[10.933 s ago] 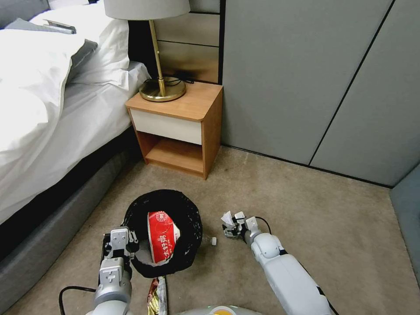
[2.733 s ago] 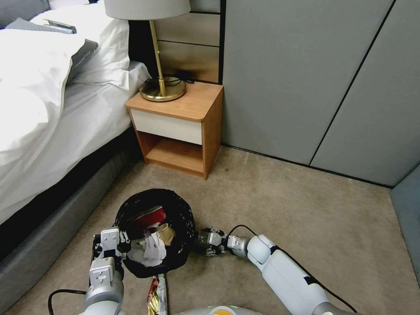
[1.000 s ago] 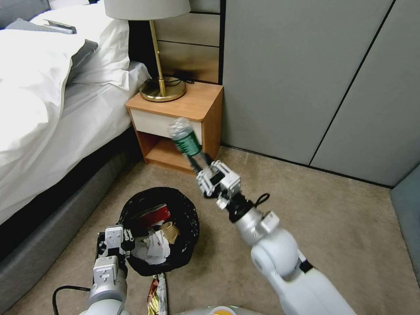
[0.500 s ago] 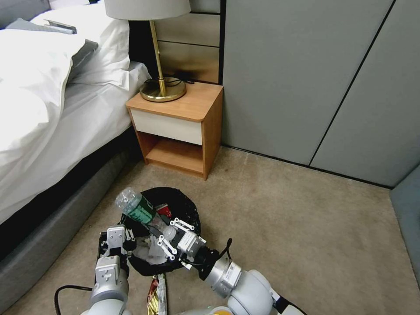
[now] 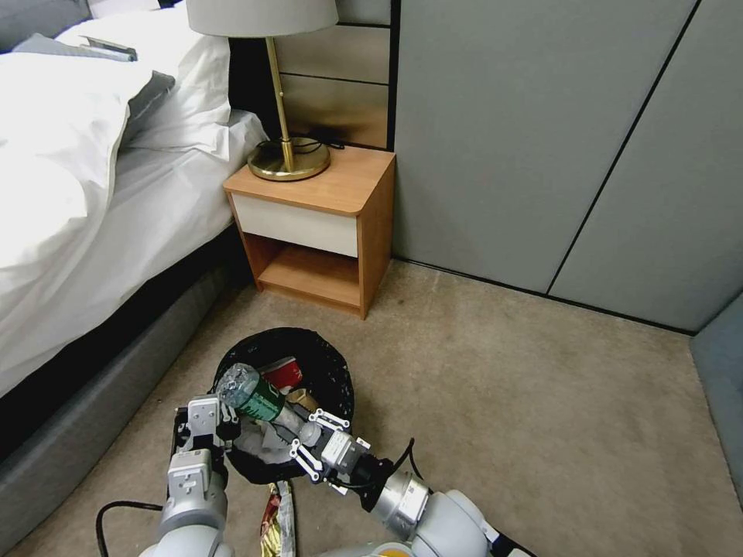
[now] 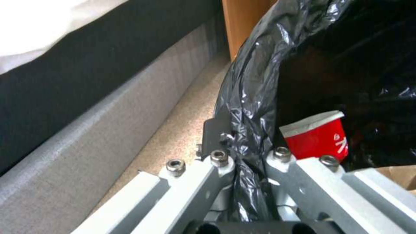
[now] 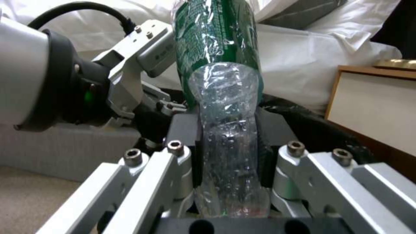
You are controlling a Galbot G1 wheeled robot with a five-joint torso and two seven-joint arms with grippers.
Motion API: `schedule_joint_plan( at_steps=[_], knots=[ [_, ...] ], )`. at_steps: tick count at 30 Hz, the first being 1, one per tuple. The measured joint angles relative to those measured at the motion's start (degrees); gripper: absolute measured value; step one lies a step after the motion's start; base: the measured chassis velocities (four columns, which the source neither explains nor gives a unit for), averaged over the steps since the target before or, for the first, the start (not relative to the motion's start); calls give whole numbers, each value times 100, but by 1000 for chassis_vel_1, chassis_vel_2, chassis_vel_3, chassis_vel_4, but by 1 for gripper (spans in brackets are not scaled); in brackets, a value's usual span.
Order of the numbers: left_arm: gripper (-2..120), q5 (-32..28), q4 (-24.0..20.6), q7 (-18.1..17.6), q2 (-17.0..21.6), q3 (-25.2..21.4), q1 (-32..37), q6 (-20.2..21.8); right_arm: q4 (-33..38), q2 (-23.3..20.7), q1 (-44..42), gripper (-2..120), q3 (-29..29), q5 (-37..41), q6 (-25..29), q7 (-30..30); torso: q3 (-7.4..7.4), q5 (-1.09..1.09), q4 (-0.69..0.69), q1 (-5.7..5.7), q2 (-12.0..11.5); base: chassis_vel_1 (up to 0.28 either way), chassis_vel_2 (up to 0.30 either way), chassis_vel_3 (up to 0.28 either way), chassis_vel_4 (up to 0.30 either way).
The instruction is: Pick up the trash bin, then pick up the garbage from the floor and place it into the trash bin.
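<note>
While the left gripper [image 5: 203, 430] at lower left clamps the trash bin [image 5: 325, 363] by its rim, the right gripper [image 5: 303, 437] pinches a plastic bottle [image 5: 251, 394] over its cup-and-paper-filled mouth. Not released yet, and a shiny wrapper [image 5: 279, 522] lies on the floor [image 5: 503, 387] at bottom centre.

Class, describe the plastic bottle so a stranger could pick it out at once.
Find the wooden nightstand beside the bed; on the carpet before it sits the black-lined trash bin. Over its opening the right gripper holds the plastic bottle: crumpled, clear, with a green label, unlike the red paper cup inside.
</note>
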Motion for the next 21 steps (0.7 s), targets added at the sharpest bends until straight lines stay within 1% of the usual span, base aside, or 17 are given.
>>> schedule_joint_plan(
  at_steps=[2,3,6,7,8,10,11,13,14,15,18,19,21],
  knots=[
    [1,-6,0,0,4,-9,9,0,26,0,-1,30,3,-2,-4,0,0,-1,-3,0,0,0,0,0,0],
    [1,-6,0,0,4,-9,9,0,26,0,-1,30,3,-2,-4,0,0,-1,-3,0,0,0,0,0,0],
    [1,-10,0,0,6,-14,6,3,80,2,0,45,13,-2,-21,5,0,-1,-4,0,0,0,0,0,0],
    [1,-10,0,0,6,-14,6,3,80,2,0,45,13,-2,-21,5,0,-1,-4,0,0,0,0,0,0],
    [1,-10,0,0,6,-14,1,4,87,2,0,48,15,-3,-23,7,0,0,-4,0,0,0,0,0,0],
    [1,-8,0,0,3,-9,-8,9,115,-3,-7,60,24,-2,-26,11,0,0,-1,1,0,0,0,0,0],
    [1,-8,0,0,3,-9,-8,9,115,-3,-7,60,24,-2,-26,11,0,0,-1,1,0,0,0,0,0],
    [1,-6,0,0,1,-6,-11,10,140,-12,-14,68,29,2,-27,14,0,1,0,1,0,0,0,0,0],
    [1,-3,4,0,1,-6,-14,10,156,-15,-21,75,34,3,-27,15,0,1,-1,0,0,0,0,0,0],
    [1,-3,4,0,1,-6,-14,10,156,-15,-21,75,34,3,-27,15,0,1,-1,0,0,0,0,0,0],
    [1,0,10,2,3,-10,-14,11,187,-17,-34,88,41,3,-27,20,0,1,-1,0,0,0,0,0,0],
    [1,0,10,2,3,-10,-14,11,187,-17,-34,88,41,3,-27,20,0,1,-1,0,0,0,0,0,0],
    [1,-1,10,2,10,-18,-19,16,229,-17,-39,97,44,3,-30,21,0,-1,-2,0,0,0,0,0,0]
  ],
)
